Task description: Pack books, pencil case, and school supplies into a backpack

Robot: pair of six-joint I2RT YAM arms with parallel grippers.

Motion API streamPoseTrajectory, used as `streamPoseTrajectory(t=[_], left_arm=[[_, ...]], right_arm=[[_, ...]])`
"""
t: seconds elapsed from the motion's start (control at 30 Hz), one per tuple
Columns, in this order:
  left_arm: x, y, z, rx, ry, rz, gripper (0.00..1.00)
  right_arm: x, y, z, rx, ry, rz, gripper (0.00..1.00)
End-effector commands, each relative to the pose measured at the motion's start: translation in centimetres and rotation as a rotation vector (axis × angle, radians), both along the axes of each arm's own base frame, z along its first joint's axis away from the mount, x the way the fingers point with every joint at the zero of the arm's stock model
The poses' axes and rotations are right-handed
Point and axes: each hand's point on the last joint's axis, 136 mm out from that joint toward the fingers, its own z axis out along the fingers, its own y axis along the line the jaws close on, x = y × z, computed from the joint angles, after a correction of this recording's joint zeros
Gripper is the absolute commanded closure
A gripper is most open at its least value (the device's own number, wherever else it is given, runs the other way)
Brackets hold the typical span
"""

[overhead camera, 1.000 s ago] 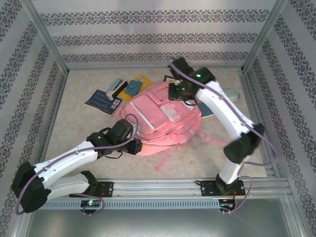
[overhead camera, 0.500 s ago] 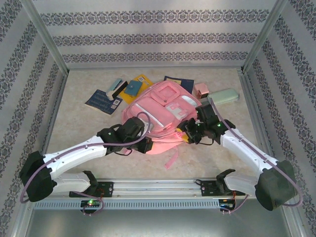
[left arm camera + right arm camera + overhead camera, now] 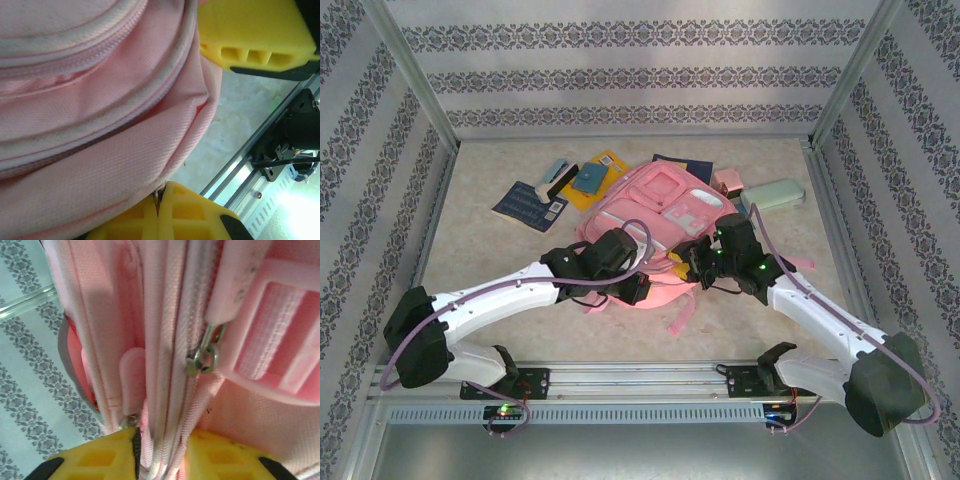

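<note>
The pink backpack (image 3: 660, 205) lies mid-table, its near edge pulled up between both grippers. My left gripper (image 3: 638, 287) is shut on a small metal zip pull at the bag's edge (image 3: 158, 194). My right gripper (image 3: 692, 262) is shut on the zipped seam (image 3: 165, 390), with fabric bunched between its yellow fingers (image 3: 100, 460). A navy book (image 3: 525, 205), a yellow-orange book (image 3: 605, 165) with a teal one (image 3: 588, 180) on it, and a black-and-white bar (image 3: 555, 178) lie at the far left. Another dark book (image 3: 682, 164) peeks from behind the bag. The pink block (image 3: 727, 182) and the mint pencil case (image 3: 775, 195) lie at the far right.
Patterned walls and metal posts close in the table on three sides. A metal rail (image 3: 640, 378) with both arm bases runs along the near edge. A pink strap (image 3: 680, 318) trails toward that rail. Bare tabletop (image 3: 490, 260) lies at the near left.
The right arm swung from the backpack's far side round to its near edge and closed on the zip seam. The left gripper moved right, still shut, dragging the backpack rightward.
</note>
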Motion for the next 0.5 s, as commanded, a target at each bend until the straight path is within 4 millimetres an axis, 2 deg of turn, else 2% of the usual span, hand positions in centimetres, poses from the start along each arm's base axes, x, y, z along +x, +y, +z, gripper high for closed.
streamPoseTrajectory(t=[0.0, 0.07, 0.1, 0.33, 0.47], left_arm=[[0.5, -2.4, 3.5, -0.097, -0.1, -0.057, 1.0], [0.6, -2.2, 3.4, -0.088, -0.108, -0.05, 1.0], [0.6, -1.9, 3.3, -0.081, -0.11, -0.044, 1.0], [0.6, 1.2, 2.3, -0.016, -0.13, 0.05, 1.0], [0.4, 3.4, 1.6, 0.027, -0.126, 0.11, 1.0]], right_arm=[[0.9, 0.5, 0.7, 0.008, -0.064, 0.018, 0.87], [1.2, 0.2, 0.7, -0.012, -0.083, 0.026, 0.99], [1.3, -0.1, 0.7, -0.025, -0.086, 0.034, 1.0], [1.4, -1.9, 1.0, -0.098, -0.115, 0.091, 1.0], [1.4, -2.2, 1.3, -0.13, -0.138, 0.118, 1.0]])
